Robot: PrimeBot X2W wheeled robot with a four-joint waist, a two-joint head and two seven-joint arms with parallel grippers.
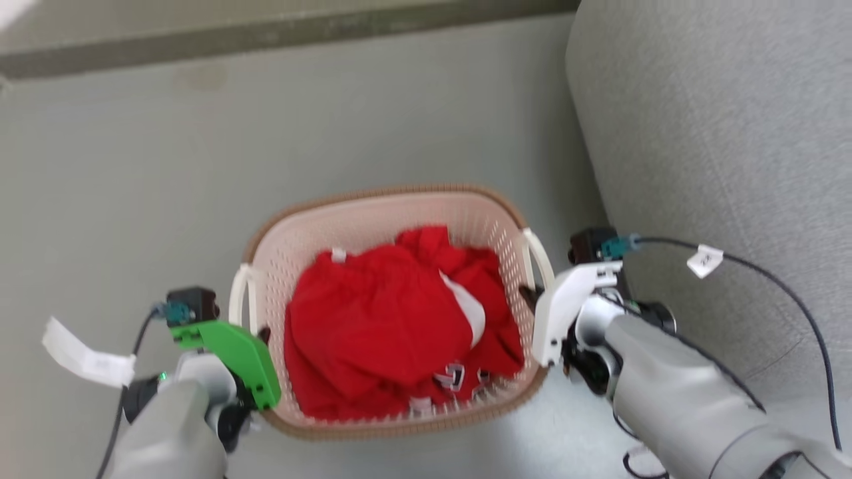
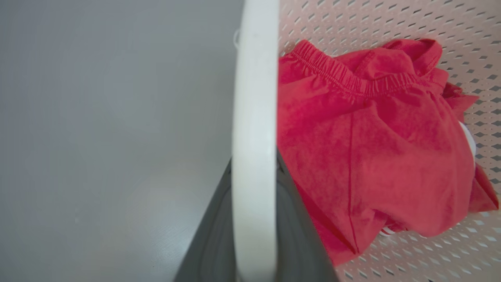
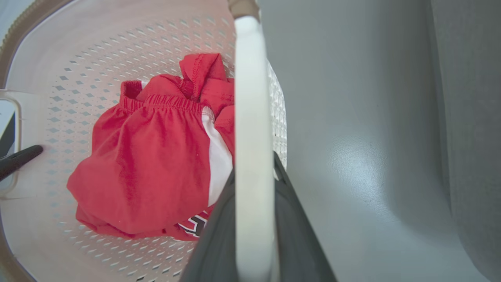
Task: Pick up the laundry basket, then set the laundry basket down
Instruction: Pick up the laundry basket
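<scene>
Grey floor (image 1: 399, 120) is seen across the scene, with a grey sofa (image 1: 719, 133) along the right side. Between them the laundry basket (image 1: 373, 213) is placed open side up, its long axis laid from the robot's left to its right and slightly skewed, so that the right handle (image 1: 540, 256) is set farther from the robot than the left handle (image 1: 239, 293). Whether its base is on the floor cannot be told. Crumpled red clothing (image 1: 373, 319) with a white panel and an elastic waistband is held inside. The left gripper (image 1: 261, 332), under a green cover, is brought in from the lower left, and the right gripper (image 1: 528, 296), under a white cover, from the lower right. In each wrist view a white handle bar is gripped between narrow jaws, with dark fingers (image 2: 297, 219) (image 3: 297, 223) pressed against it.
</scene>
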